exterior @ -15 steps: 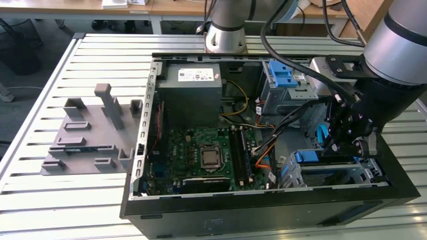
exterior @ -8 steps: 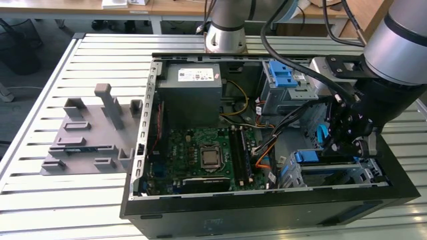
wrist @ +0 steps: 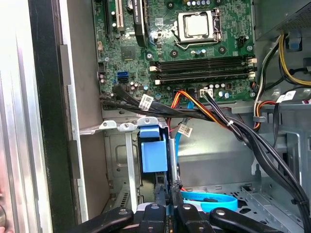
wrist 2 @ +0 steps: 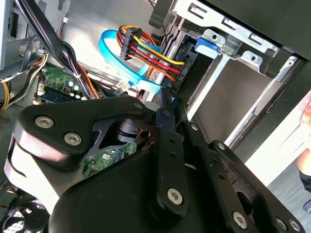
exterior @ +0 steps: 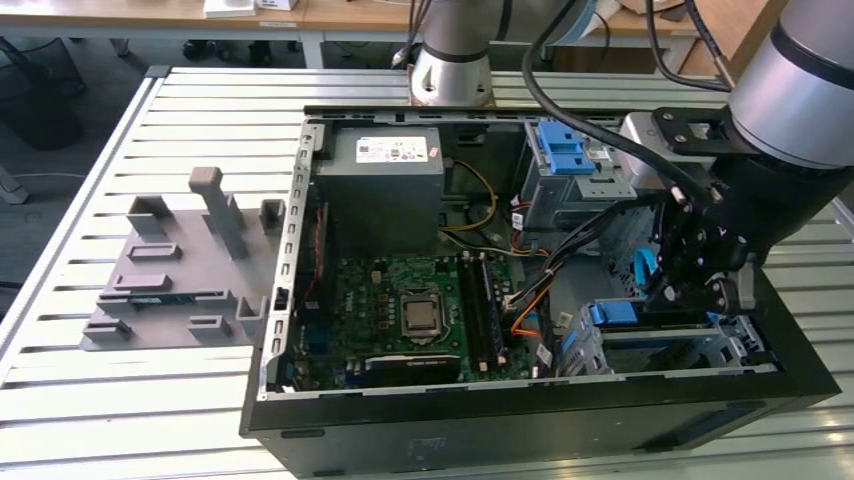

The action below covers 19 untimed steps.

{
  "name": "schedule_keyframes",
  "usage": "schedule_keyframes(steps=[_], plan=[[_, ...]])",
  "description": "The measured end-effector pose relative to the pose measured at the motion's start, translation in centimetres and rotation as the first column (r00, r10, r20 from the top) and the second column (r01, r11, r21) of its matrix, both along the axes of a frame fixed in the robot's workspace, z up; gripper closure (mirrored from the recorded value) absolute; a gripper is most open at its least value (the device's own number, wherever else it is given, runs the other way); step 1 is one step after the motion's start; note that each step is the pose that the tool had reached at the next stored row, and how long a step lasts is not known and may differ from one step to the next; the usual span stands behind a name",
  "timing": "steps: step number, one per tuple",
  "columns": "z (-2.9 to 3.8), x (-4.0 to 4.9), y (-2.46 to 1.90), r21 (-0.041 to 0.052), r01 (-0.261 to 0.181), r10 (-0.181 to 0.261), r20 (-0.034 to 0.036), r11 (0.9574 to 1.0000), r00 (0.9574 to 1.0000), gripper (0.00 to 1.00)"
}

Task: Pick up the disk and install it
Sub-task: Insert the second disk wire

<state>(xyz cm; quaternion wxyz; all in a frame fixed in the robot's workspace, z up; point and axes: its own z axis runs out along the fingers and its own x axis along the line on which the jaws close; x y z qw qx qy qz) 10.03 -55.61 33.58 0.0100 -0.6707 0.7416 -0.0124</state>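
Observation:
The disk, framed by its blue carrier bracket, sits in the metal drive cage at the front corner of the open computer case, on the exterior view's right. In the first wrist view the disk stands edge-on in the cage slot, with a thin silver edge running down to my fingertips. My black gripper reaches down into that cage from above. In both wrist views the gripper has its fingers pressed close together on that thin blue-and-silver edge.
Motherboard fills the case floor, with the grey power-supply box behind it. A second cage with a light-blue latch stands at the back. Cable bundles and a blue flat cable cross beside the cage. A grey fixture lies on the slatted table.

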Motion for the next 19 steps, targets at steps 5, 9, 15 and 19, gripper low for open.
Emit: schedule_keyframes(steps=[5,9,15,19], plan=[[-0.01,0.0,0.0,0.0002,-0.006,0.006,0.0,1.0,1.0,0.84],[-0.11,0.0,0.0,0.0004,-0.006,0.006,0.0,1.0,1.0,0.84],[-0.27,0.01,0.0,0.0006,-0.006,0.006,0.0,1.0,1.0,0.84],[-0.43,0.02,0.0,0.0007,-0.006,0.006,0.0,1.0,1.0,0.84]])
